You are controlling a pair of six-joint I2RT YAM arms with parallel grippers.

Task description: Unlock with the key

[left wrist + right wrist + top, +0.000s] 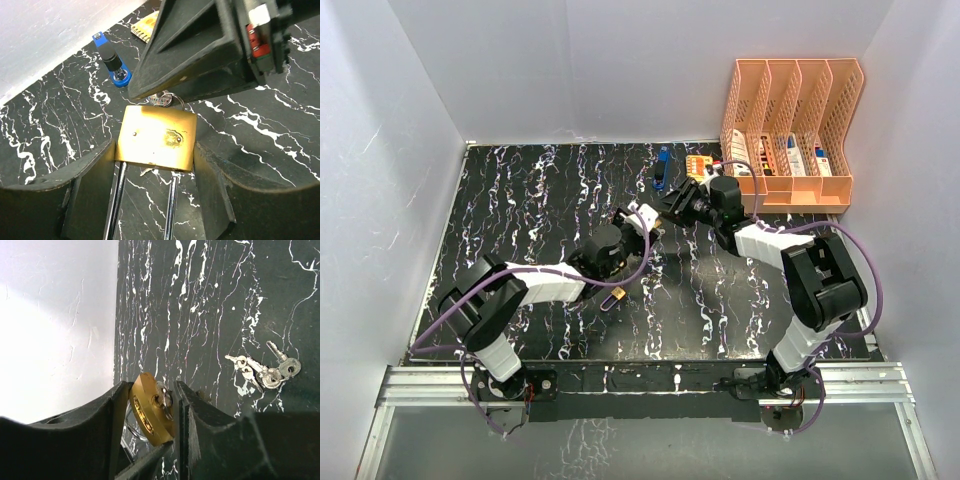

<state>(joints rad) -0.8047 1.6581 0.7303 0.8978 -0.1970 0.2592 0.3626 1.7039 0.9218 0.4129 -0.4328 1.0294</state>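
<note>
A brass padlock is clamped by its sides between my left gripper's fingers, its steel shackle running back toward the wrist. A small key sits in the keyhole on the padlock's underside, its silver head sticking out. My right gripper straddles that end of the padlock with its jaws apart, and a narrow gap shows beside the key head. From above, both grippers meet at mid-table.
A loose bunch of keys lies on the black marbled table, seen from above near the left arm. A blue stapler and a small orange item lie at the back. An orange file rack stands back right.
</note>
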